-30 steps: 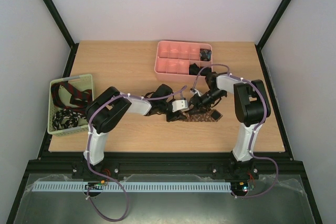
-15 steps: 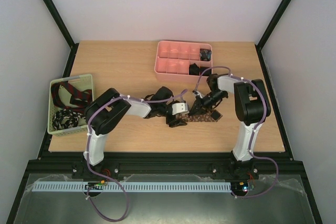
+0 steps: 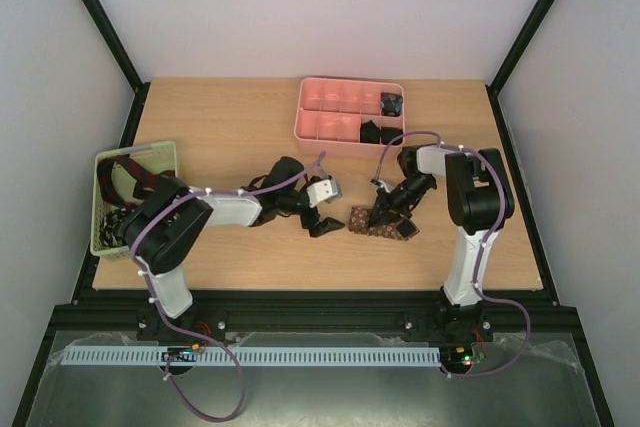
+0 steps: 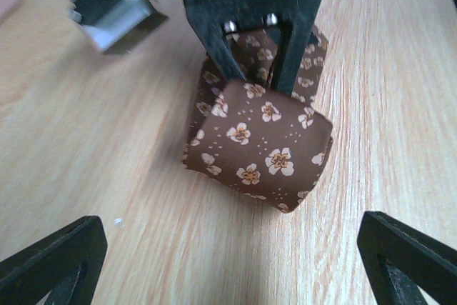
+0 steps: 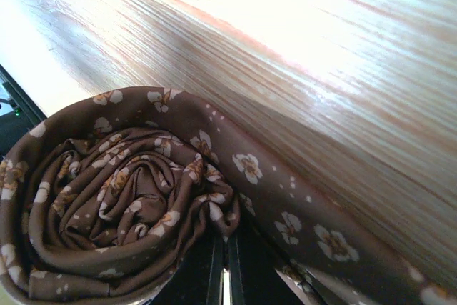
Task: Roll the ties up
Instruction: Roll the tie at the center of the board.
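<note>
Near centre | brown flower-print fabric tie coil (image 4: 257, 148): soft, light, may unroll | right gripper (image 4: 255, 75) pinches its layers, hold there | left gripper (image 4: 232, 262) agape, empty.

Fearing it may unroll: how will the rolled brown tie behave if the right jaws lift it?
The brown tie is soft cloth, so probably floppy and light. Its outer layer sits loose around the coil, so it may unwind.

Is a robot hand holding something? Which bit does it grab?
The right gripper is shut on the rolled brown tie, pinching the fabric at the coil's upper side. The left gripper is open and holds nothing.
</note>
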